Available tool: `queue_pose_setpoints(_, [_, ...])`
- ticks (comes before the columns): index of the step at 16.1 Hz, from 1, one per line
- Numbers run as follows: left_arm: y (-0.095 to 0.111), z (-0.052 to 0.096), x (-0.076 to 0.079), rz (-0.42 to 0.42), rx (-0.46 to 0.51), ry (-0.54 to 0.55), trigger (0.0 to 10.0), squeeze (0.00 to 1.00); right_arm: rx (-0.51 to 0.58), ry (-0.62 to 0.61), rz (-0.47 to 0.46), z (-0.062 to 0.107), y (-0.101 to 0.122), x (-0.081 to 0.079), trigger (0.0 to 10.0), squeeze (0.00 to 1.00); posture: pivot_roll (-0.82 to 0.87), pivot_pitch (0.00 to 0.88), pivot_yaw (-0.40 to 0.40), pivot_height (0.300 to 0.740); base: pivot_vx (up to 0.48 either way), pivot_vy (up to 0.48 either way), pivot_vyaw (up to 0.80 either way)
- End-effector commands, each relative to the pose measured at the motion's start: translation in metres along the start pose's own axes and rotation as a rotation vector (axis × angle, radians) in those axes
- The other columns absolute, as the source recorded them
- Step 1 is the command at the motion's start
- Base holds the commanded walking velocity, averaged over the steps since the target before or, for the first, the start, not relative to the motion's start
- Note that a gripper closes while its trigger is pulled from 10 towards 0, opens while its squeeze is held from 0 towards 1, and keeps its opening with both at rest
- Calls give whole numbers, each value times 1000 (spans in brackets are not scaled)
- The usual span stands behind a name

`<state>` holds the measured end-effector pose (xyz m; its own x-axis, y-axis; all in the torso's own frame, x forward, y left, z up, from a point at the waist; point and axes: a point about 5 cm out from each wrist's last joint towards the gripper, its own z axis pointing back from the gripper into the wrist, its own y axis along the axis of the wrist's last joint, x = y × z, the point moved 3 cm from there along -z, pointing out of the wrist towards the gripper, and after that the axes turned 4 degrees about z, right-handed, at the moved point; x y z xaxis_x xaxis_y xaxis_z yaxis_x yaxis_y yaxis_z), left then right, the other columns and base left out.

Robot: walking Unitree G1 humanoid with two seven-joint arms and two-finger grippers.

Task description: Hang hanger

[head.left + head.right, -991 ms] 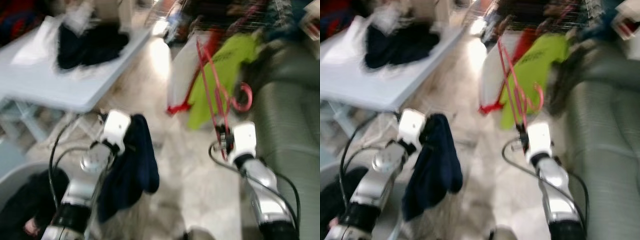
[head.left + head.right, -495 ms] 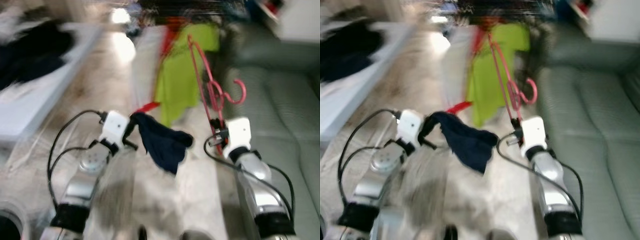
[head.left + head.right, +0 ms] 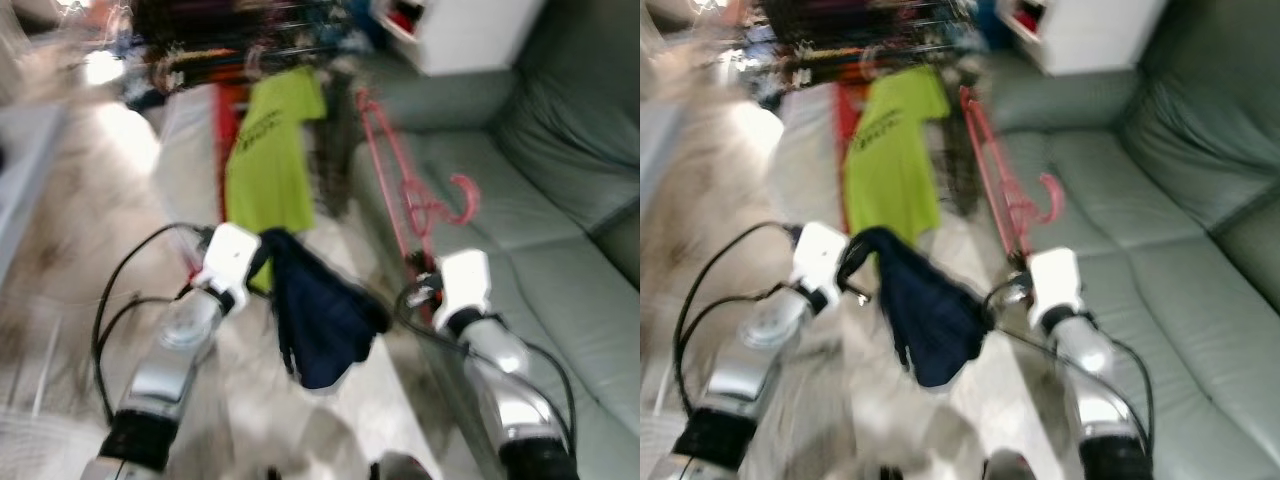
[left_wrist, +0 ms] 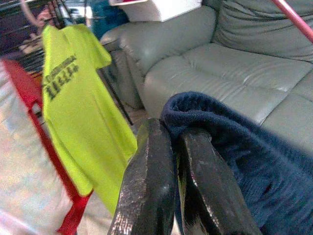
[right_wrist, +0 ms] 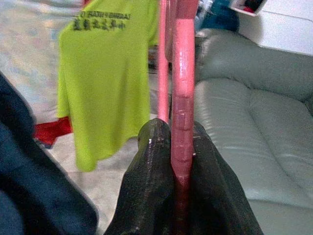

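Rack (image 3: 230, 45) stands ahead, left of the sofa (image 3: 560, 210). Right tool (image 3: 428, 288), nearer it, is clenched on the hanger (image 3: 395, 180), long axis upright, hook rightward. Left tool (image 3: 262, 250) pinches navy cloth (image 3: 320, 320).

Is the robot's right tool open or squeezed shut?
Shut: the right tool has both black fingers pressed against the pink hanger between them.

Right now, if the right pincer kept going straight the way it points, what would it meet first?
Probably the yellow-green shirt hanging ahead, just beside the pink hanger that the right pincer grips; the grey sofa lies alongside. Depth is unclear.
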<state>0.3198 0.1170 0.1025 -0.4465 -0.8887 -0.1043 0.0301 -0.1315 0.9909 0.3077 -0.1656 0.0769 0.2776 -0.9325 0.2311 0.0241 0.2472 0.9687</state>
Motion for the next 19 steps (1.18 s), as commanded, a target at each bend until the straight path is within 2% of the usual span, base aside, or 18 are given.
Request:
queue_pose_setpoints(1, [11,-5,6,-13,41,-14,10000,0,7,-28,12,1,3,11,10000,0,-60,31,23,740,277,394,-800])
queue_pose_setpoints(11, [8,-5,14,-23,34,-30,10000,0,-14,-8,-7,4,-3,0,10000,0,-57,31,8,740,276,394,-800])
queue_pose_setpoints(14, [7,-6,10,-48,26,-8,10000,0,-13,0,-16,5,-2,-3,10000,0,-66,49,17,740,180,265,-727])
queue_pose_setpoints(18, [8,-12,5,-135,18,51,10000,0,-34,32,13,9,-2,-4,10000,0,-75,47,18,740,0,0,0])
queue_pose_setpoints(19, [7,-13,-2,-163,10,99,10000,0,-52,40,20,14,-5,-2,10000,0,-75,47,18,740,0,0,0])
